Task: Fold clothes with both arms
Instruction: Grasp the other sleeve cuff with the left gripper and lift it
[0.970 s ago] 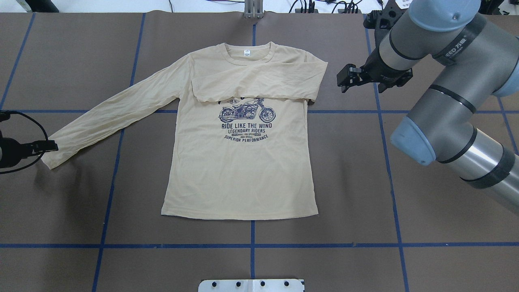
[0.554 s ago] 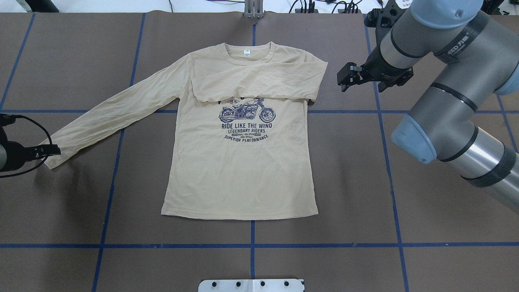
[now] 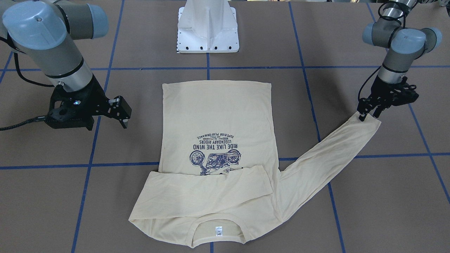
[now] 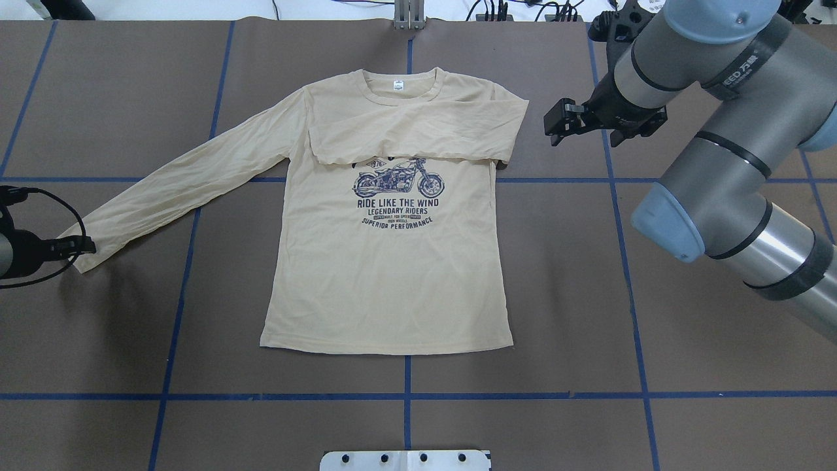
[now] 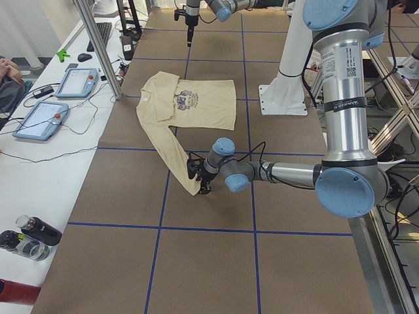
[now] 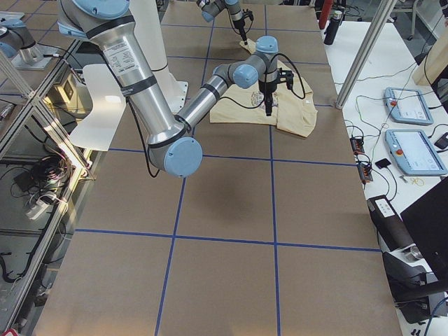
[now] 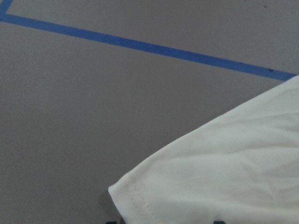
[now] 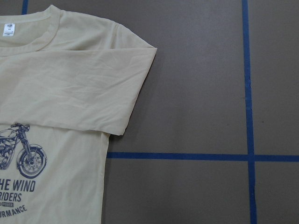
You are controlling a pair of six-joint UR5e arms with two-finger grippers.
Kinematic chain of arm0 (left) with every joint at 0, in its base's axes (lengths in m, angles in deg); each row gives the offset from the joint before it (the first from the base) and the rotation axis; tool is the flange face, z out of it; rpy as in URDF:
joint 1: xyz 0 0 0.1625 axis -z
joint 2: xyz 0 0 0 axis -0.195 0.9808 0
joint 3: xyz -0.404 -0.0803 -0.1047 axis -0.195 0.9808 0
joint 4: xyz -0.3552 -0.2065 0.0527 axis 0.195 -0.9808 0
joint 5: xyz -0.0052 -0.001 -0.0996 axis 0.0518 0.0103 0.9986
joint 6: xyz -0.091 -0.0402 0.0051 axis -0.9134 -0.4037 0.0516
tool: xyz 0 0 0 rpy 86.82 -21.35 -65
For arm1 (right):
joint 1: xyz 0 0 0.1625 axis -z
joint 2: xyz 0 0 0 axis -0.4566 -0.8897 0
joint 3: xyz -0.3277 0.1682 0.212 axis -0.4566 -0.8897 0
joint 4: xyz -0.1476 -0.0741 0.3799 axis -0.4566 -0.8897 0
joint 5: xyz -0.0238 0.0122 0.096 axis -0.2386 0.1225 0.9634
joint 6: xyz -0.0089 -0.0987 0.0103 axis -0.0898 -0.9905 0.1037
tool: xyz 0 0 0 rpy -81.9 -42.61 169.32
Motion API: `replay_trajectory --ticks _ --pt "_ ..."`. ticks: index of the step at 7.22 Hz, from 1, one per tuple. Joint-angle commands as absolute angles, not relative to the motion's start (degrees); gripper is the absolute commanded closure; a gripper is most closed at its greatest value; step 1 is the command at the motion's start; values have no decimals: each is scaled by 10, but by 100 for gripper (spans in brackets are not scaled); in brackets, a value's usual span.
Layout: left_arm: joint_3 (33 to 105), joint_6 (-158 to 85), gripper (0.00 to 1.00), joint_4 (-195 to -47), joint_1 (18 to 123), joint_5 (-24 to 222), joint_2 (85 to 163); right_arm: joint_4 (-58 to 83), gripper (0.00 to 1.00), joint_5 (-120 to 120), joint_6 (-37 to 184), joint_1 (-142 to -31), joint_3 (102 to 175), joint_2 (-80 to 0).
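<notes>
Right claw [image 4: 556,124] still beside T-shirt [image 4: 386,275], parted, left claw [image 3: 367,114] spread astride cuff [image 3: 369,123], fingertips nearly cropped

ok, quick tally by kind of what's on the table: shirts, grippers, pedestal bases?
T-shirt: 1
Grippers: 2 (left gripper, right gripper)
Pedestal base: 1
Total: 4

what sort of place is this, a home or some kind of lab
Most likely a robotics lab, not a home: a left arm and right arm flank a white pedestal, the table carries a blue tape grid, and control pendants lie on a side bench.
</notes>
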State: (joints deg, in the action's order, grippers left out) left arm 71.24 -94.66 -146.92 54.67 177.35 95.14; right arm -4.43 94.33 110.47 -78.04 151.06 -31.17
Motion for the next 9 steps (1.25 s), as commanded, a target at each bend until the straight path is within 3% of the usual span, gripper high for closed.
replay_trajectory --ticks 1,4,5,9 --pt "713 -946 51 -1470 547 1773 952 -45 0 943 1105 -781 1511 -312" --pt "714 -949 80 -1469 547 1775 956 -45 0 943 1106 -781 1511 -312" --pt "715 -950 98 -1468 547 1776 956 -45 0 943 1106 -781 1511 -311" --pt "762 -952 100 -1467 554 1836 960 -55 0 959 1105 -797 1512 -315"
